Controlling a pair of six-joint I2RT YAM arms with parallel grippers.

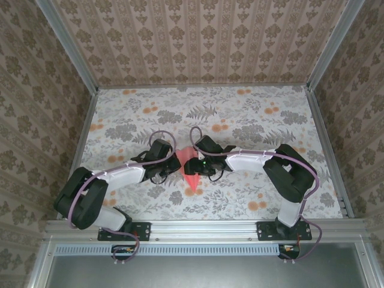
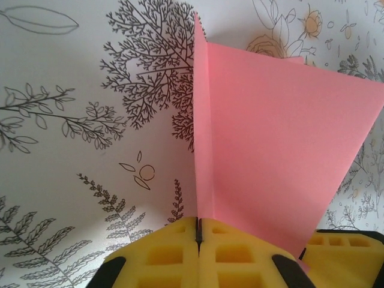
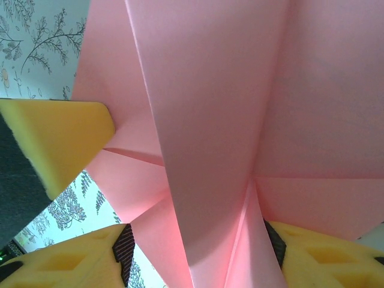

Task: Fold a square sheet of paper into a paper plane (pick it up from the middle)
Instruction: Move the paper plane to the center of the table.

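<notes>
Top external: salmon-pink folded paper sheet point(image 1: 191, 171) near the worktop's point(image 1: 270, 120) middle.
Left pincer point(image 2: 198, 231) clamps its crease; right pincer point(image 3: 195, 261) gapes around it.

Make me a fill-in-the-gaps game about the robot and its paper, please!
1. The folded paper is ____ in colour.
2. The left claw pinches the paper's crease with foam pads coloured ____.
3. The table is printed with grey leaves and orange ____.

Missing words: pink; yellow; flowers.
</notes>
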